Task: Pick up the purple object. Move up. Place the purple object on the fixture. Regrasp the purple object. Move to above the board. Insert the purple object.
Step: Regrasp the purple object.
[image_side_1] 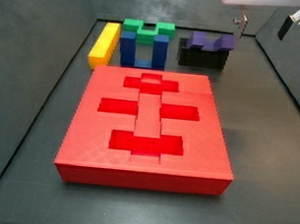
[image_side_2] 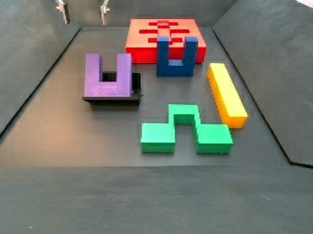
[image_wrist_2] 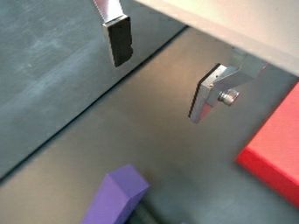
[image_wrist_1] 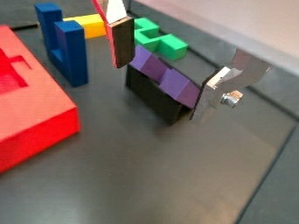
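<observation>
On the dark bench floor I see the purple object [image_side_2: 108, 75] resting on the fixture [image_side_1: 204, 58], at about one o'clock from the board [image_side_1: 148, 129], with my claw [image_wrist_1: 172, 70] spread apart and empty above it, so regrasping comes next.

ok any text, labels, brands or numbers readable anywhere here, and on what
None: no view shows any readable text.
The red board, purple object, fixture and the blue, green and yellow blocks all have plain faces.
The open gripper, above the purple object, has silver fingers with dark pads.
</observation>
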Tool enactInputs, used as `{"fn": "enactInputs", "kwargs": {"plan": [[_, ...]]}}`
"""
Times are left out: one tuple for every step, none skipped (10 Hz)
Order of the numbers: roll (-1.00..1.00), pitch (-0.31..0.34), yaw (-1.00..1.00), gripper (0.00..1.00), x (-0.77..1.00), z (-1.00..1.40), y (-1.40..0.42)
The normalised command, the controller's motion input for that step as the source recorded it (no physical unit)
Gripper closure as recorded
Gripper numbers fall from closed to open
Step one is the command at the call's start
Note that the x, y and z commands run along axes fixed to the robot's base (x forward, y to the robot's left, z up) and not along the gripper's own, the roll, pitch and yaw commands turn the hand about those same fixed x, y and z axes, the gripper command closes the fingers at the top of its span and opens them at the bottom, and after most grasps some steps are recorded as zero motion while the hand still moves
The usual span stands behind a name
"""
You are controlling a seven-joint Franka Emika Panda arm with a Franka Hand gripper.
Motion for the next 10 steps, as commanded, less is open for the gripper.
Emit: {"fn": "enactInputs", "kwargs": {"plan": [[0.7, 0.0, 0.07, 0.0, 0.53, -0.11, 0.23], [0.44, 0.0, 0.19, 0.0, 0.53, -0.05, 0.36], [0.31, 0.0, 0.22, 0.0, 0.57, 0.0, 0.43], [0.24, 0.0, 0.25, 0.0, 0.58, 0.0, 0.43], [0.22, 0.0, 0.28, 0.0, 0.58, 0.0, 0.42], [0.41, 0.0, 0.29, 0.0, 0.66, 0.0, 0.32], [0.92, 0.0, 0.24, 0.0, 0.67, -0.05, 0.11], [1.0, 0.009, 0.25, 0.0, 0.6, -0.01, 0.02], [1.0, 0.026, 0.26, 0.0, 0.4, 0.0, 0.0], [1.0, 0.054, 0.18, 0.0, 0.04, -0.14, -0.09]]}}
